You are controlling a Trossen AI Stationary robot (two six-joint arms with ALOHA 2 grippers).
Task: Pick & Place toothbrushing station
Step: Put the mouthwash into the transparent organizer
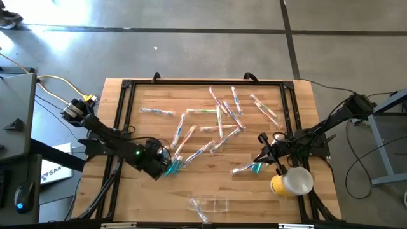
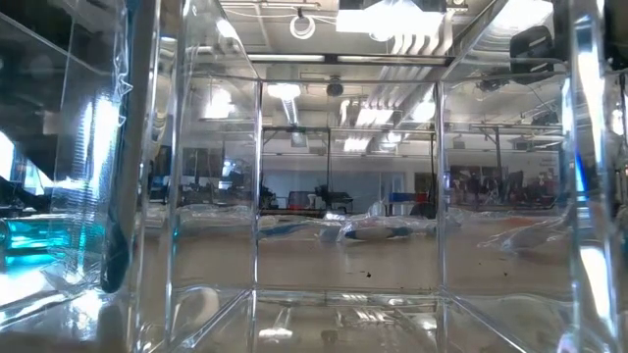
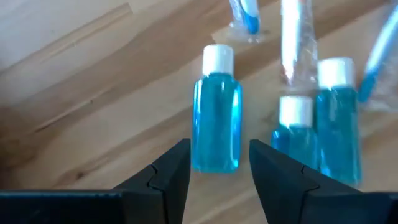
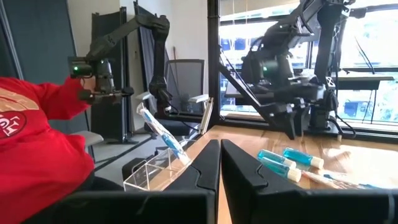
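Three small blue mouthwash bottles with white caps lie on the wooden table (image 1: 146, 121); the nearest bottle (image 3: 216, 124) lies with its bottom end between the fingers of my left gripper (image 3: 217, 163), which is open and stands on either side of it without clear touch. In the high view my left gripper (image 1: 163, 166) is at the table's left near side by the bottles (image 1: 173, 167). My right gripper (image 1: 259, 152) is shut and empty at the right, above a wrapped toothbrush (image 1: 248, 168). A clear organizer (image 1: 208, 205) at the near edge holds one wrapped toothbrush (image 4: 160, 134) leaning in it.
Several wrapped toothbrushes (image 1: 219, 117) lie scattered over the table's middle and far part. A yellow cup (image 1: 291, 182) sits at the right near corner beside my right arm. A black frame (image 1: 124, 95) runs around the table. A person in a red top (image 4: 37, 143) shows at the table's near side.
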